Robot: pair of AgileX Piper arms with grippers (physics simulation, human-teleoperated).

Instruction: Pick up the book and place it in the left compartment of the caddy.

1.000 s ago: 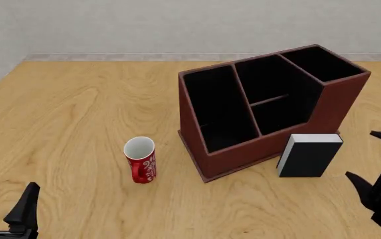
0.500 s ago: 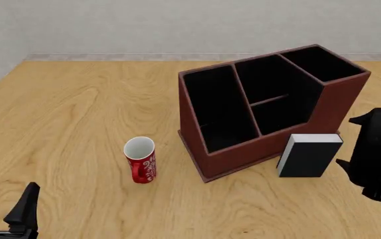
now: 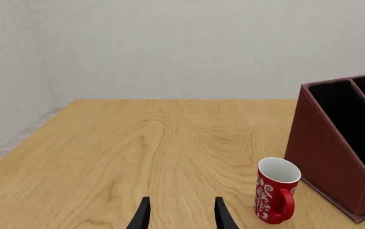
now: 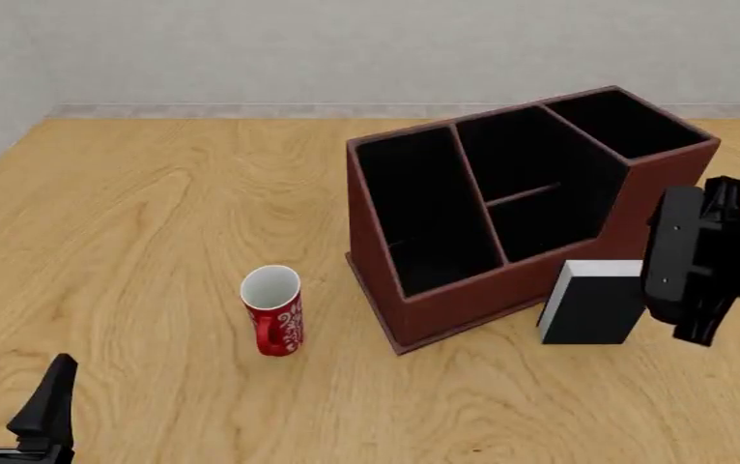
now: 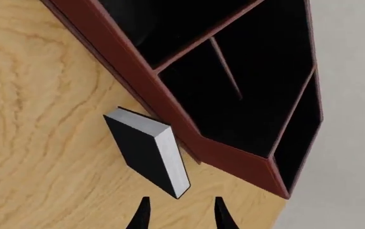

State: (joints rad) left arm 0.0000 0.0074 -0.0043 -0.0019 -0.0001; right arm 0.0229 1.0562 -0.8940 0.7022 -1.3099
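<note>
The book [image 4: 592,302] is standing upright on the table [image 4: 151,222] against the caddy [image 4: 525,217] while the right gripper [image 5: 178,213], jaws open and empty, is swinging in beside it to grasp.

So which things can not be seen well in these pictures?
- Book: front view, its right edge is hidden behind the right arm.
- Right gripper: right wrist view shows only the tips.
- Caddy: left wrist view, cut off by the picture edge.
- Left gripper: front view, cut off at the bottom.
</note>
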